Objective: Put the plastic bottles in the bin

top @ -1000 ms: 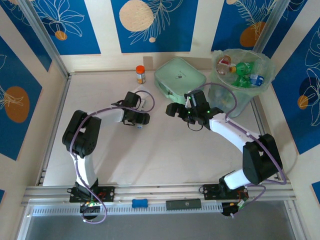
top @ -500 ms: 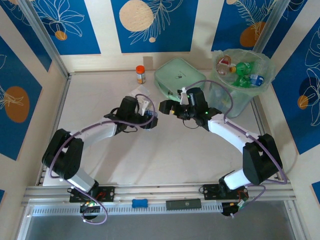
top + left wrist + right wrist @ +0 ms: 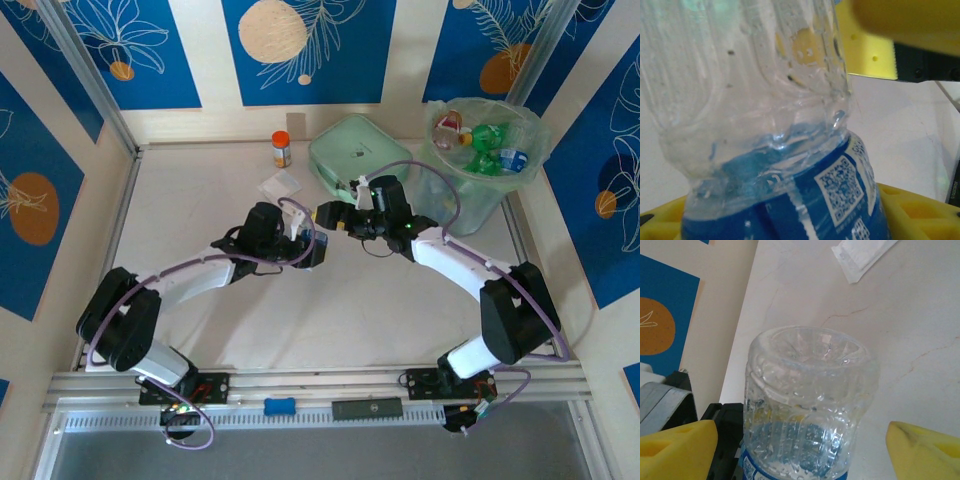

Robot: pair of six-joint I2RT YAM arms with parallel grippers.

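- While pinched at the blue-labelled waist by the left gripper (image 3: 312, 248), held out mid-table: clear plastic bottle (image 3: 810, 400), ribbed base pointing right toward the right gripper (image 3: 802, 442).
- Right yellow pads (image 3: 677, 445) wide apart, one on each side of the base, not touching it.
- Step in hand, by the look of it: handover from left to right.
- Centre the base between the pads, push a little further along the body, then close on the ribbed clear section, away from the left fingers.
- Squeeze gently; thin wall, likely to buckle or slip.
- Let go on the left only once the right grip is firm.
- Then lift and carry far-right to the bag-lined bin (image 3: 470, 205), with several bottles (image 3: 487, 138) inside.
- In the way: mint-green case (image 3: 360, 155), between the handover spot and the bin; go over it or pass on its near side.
- Off the route: white packet (image 3: 280, 185) and orange-capped jar (image 3: 282, 148), on the far-left side of the grippers.
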